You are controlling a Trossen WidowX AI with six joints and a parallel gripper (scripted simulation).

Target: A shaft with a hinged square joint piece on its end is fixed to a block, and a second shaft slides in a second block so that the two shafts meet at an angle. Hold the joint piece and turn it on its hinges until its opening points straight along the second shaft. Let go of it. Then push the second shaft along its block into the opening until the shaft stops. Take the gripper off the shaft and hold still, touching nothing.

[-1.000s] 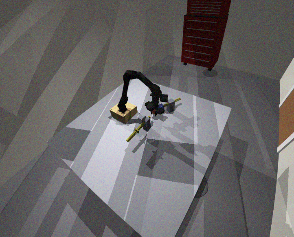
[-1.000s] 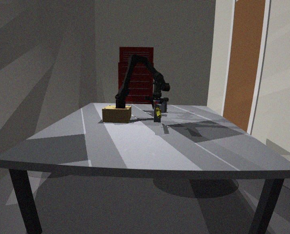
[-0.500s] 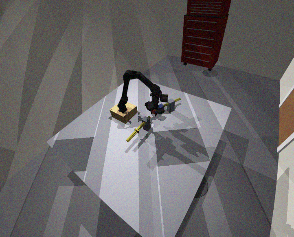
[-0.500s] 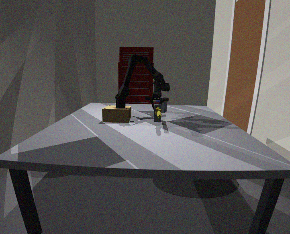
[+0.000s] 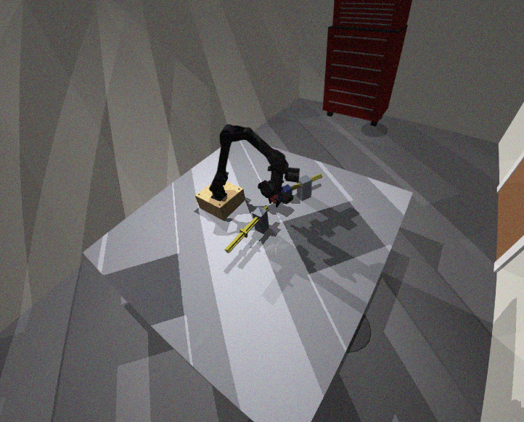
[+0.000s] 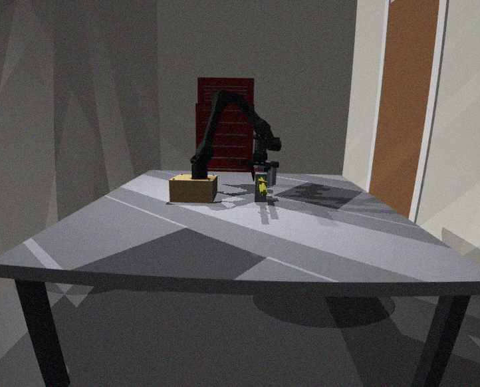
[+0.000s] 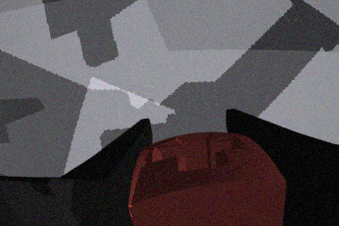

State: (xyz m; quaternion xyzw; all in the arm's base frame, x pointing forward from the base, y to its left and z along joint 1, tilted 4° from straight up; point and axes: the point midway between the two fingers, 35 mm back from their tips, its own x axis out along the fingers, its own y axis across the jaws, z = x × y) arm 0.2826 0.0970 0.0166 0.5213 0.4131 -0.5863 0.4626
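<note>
The red joint piece (image 7: pixel 208 195) (image 5: pixel 273 198) sits between the black fingers of my gripper (image 7: pixel 188 122), which is shut on it. In the wrist view it fills the lower middle. A blue hinge part (image 5: pixel 286 189) joins it to a yellow shaft (image 5: pixel 316 177) in a grey block (image 5: pixel 304 188). The second yellow shaft (image 5: pixel 235 242) (image 6: pixel 262 186) runs through a dark grey block (image 5: pixel 262 222) (image 6: pixel 260 197) and has a crosspiece. Its near end (image 5: pixel 265 208) stands apart from the joint piece. The joint's opening is hard to see; my fingers hide part of it.
The arm stands on a wooden base box (image 5: pixel 220 201) (image 6: pixel 193 189), left of the blocks on the grey table (image 5: pixel 271 354) (image 6: pixel 215 249). A red tool cabinet (image 5: pixel 358 67) (image 6: pixel 225 137) stands behind the table. Broken shadows lie across the table.
</note>
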